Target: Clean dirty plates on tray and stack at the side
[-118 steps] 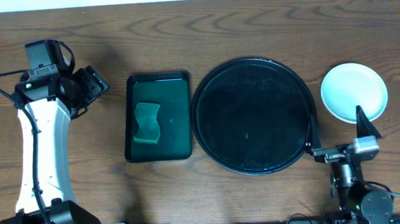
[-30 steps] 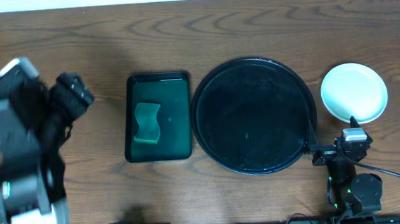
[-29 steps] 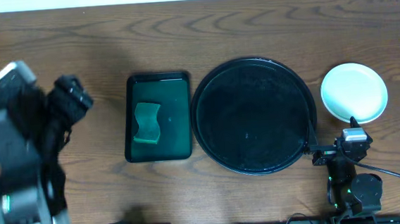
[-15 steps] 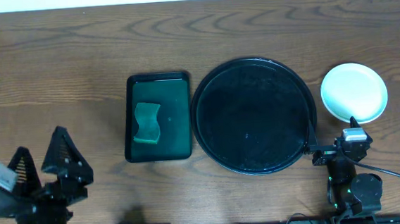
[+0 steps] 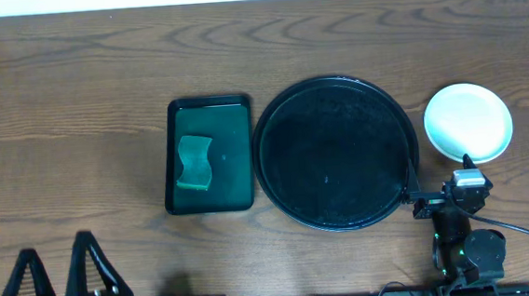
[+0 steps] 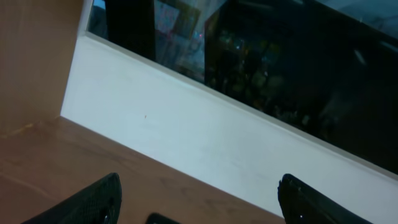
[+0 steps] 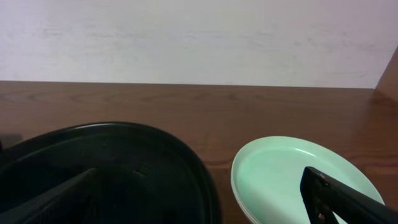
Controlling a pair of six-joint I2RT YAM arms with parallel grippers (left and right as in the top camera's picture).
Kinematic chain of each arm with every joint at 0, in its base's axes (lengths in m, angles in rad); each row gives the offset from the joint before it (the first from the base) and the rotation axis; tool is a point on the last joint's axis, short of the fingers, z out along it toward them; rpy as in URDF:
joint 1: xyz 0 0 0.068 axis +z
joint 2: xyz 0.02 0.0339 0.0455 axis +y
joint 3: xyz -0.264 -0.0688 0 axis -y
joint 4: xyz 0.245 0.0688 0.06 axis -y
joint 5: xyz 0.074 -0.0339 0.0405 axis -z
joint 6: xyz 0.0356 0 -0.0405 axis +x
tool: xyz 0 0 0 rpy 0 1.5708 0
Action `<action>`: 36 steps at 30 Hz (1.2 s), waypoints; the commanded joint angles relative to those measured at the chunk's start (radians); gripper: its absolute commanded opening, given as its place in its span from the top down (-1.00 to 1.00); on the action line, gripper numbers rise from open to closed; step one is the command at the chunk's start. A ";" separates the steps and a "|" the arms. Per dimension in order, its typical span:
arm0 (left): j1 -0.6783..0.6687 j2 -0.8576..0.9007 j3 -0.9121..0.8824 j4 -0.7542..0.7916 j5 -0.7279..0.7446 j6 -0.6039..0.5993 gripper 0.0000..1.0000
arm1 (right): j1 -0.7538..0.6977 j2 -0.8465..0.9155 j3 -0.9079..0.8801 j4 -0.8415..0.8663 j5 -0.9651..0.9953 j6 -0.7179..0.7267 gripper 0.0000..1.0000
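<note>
Lab setup, wooden table (image 5: 101,75), white wall (image 7: 186,37)

- The overhead view is lit evenly and softly from above; the brown tabletop (image 5: 101,85) shows crisp grain and only faint shadows.
- Left of the right pincer (image 7: 199,208), the glossy black tray (image 5: 335,152) carries dull, broken reflections rather than hard glare.
- Just beyond that pincer, the white plates (image 5: 468,122) look bright overhead and washed out; the right wrist view gives them a pale aqua-green cast.
- In the right wrist view the middle distance is sharp, while the pincer's own fingers (image 7: 348,199) sit dark and soft in the bottom corners.
- The left wrist view is dim, tilted and soft.
- Beyond the left pincer (image 6: 199,208) a pale wall (image 6: 186,130) catches light, with murky darkness and small coloured glints above it.
</note>
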 commanded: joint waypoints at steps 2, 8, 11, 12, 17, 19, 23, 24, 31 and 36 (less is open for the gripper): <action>-0.041 -0.059 0.008 -0.052 -0.005 -0.009 -0.61 | -0.008 -0.007 -0.002 -0.004 0.000 0.000 -0.99; -0.074 -0.140 0.008 -0.127 -0.005 -0.009 -0.61 | -0.008 -0.007 -0.002 -0.004 0.000 0.000 -0.98; -0.077 -0.179 0.005 -0.169 -0.008 -0.005 -0.61 | -0.008 -0.007 -0.002 -0.004 0.000 -0.001 -0.99; -0.077 -0.189 0.003 -0.176 -0.010 -0.005 -0.61 | -0.008 -0.006 -0.002 -0.004 0.000 0.000 -0.98; -0.080 -0.258 -0.038 -0.190 -0.010 -0.005 -0.61 | -0.008 -0.007 -0.002 -0.004 0.000 0.000 -0.99; -0.080 -0.288 -0.068 -0.190 -0.011 -0.005 -0.61 | -0.008 -0.006 -0.002 -0.004 0.000 -0.001 -0.99; -0.083 -0.307 -0.120 -0.200 -0.013 -0.006 -0.61 | -0.008 -0.007 -0.002 -0.003 0.000 -0.001 -0.98; -0.084 -0.308 -0.138 -0.200 -0.013 -0.006 -0.61 | -0.008 -0.006 -0.002 -0.004 0.000 0.000 -0.98; -0.111 -0.308 -0.253 -0.130 -0.013 -0.006 -0.61 | -0.008 -0.007 -0.002 -0.004 0.000 -0.001 -0.98; -0.139 -0.308 -0.381 0.040 -0.013 -0.006 -0.61 | -0.008 -0.006 -0.002 -0.004 0.000 0.000 -0.99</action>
